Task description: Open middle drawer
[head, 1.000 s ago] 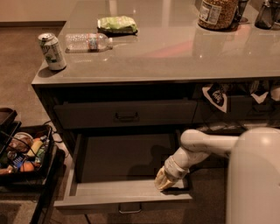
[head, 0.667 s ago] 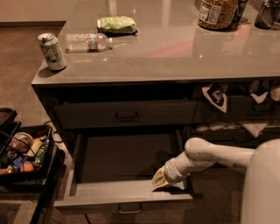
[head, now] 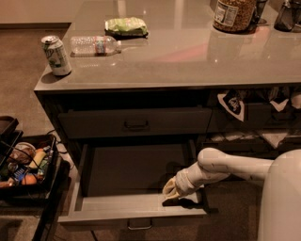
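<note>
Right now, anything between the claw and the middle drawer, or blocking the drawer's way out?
Nothing visible. The claw is at the front panel of the middle drawer, right of its handle, with no object between. The drawer is pulled out; the black basket stands left of its path.

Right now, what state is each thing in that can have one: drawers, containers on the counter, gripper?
middle drawer: pulled out, open.
upper drawer: shut.
soda can: upright on the counter.
water bottle: lying on its side.
jar: upright at the counter's back.
gripper: low over the middle drawer, by the inner side of its front panel, near the right end.
</note>
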`<action>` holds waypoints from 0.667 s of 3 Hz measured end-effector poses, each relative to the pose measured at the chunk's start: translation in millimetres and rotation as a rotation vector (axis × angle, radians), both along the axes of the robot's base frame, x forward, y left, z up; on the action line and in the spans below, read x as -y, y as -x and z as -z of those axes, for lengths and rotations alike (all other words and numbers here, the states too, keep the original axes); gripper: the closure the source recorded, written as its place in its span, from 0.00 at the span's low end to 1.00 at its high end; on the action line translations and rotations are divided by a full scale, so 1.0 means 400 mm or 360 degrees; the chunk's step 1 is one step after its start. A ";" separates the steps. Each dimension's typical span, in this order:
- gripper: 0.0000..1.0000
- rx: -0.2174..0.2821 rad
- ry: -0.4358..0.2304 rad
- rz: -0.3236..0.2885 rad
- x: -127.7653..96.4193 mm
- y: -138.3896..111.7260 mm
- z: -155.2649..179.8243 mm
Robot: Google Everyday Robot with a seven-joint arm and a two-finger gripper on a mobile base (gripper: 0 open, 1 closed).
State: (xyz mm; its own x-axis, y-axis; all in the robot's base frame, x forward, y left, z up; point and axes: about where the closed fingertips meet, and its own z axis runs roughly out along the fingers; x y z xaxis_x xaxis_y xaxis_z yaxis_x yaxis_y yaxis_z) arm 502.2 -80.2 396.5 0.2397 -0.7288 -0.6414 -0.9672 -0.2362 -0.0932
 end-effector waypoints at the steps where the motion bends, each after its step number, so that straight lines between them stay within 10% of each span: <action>1: 1.00 -0.0058 -0.0025 -0.0050 0.001 0.022 0.032; 2: 1.00 -0.0080 -0.0118 -0.0012 -0.004 0.112 0.073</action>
